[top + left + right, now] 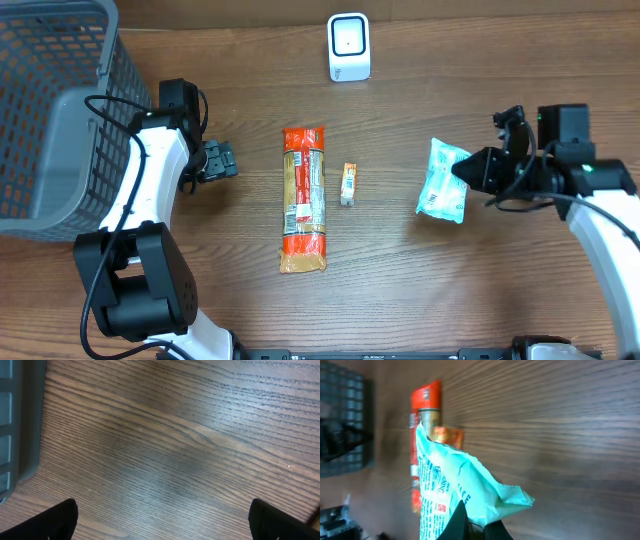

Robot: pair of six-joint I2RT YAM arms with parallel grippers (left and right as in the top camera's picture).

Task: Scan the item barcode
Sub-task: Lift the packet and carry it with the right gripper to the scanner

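Scanning not yet done: right gripper is pinched tight on the crinkly mint-green plastic packet, well apart from the white box-shaped scanner; left gripper gapes wide, empty.

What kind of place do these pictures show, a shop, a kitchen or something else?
Probably a mock shop checkout on a table: a white scanner, a grey basket, and packaged goods such as an orange packet and a green pouch.
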